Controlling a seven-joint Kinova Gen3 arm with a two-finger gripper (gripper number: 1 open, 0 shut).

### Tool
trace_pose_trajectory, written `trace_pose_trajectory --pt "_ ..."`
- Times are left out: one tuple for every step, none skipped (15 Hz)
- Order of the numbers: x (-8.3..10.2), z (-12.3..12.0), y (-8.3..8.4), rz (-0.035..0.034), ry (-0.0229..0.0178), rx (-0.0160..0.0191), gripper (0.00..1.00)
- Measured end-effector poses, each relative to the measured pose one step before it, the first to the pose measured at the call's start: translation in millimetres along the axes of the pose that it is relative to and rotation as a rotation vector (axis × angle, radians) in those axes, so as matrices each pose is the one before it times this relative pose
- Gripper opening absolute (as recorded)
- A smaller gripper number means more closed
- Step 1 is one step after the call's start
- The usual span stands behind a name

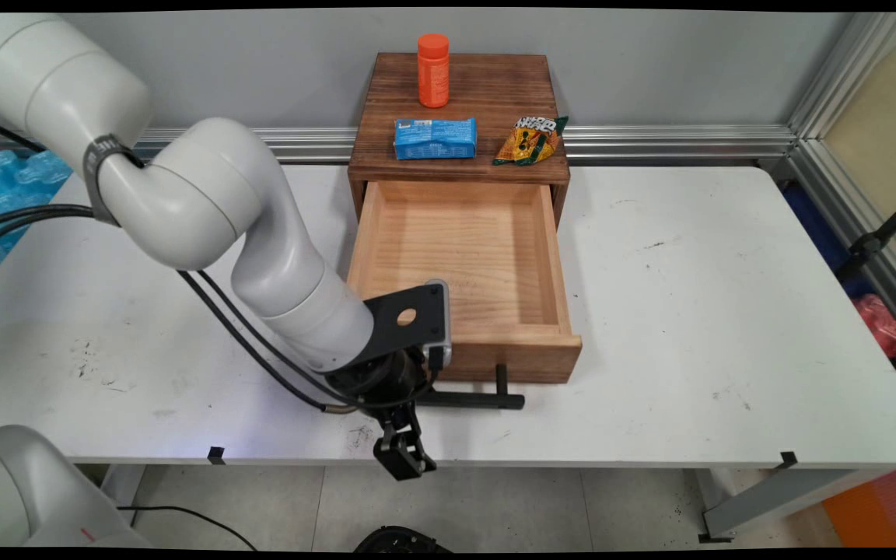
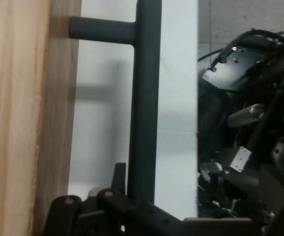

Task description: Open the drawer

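Beside black bar handle (image 2: pixel 143 98), claw (image 1: pixel 400 404), drawer (image 1: pixel 460 257) open

This is looking like a robotics lab or test cell rather than a home. A white arm (image 1: pixel 261 257) with black cables (image 1: pixel 246 334) trailing from it is working at a scuffed white table (image 1: pixel 728 311). Beyond the gripper (image 1: pixel 405 455), aluminium framing rails (image 1: pixel 673 141) are running along a bare grey wall (image 1: pixel 650 62) and up the far corner. A lone wooden drawer box (image 1: pixel 460 117) is sitting beyond the gripper like a test prop. In the hand view, exposed black equipment and wiring (image 2: pixel 250 128) are lying below the table edge.
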Motion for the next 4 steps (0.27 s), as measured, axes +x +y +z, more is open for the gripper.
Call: trace_pose_trajectory --pt "-0.02 0.25 2.73 -0.0001 -0.00046 -0.00444 1.0" --pt "0.0 0.21 1.71 0.00007 -0.00034 -0.00287 1.0" --pt "0.07 0.34 2.48 -0.00004 -0.00012 -0.00425 1.0" --pt "0.09 0.5 2.62 0.00019 -0.00044 -0.00465 1.0"
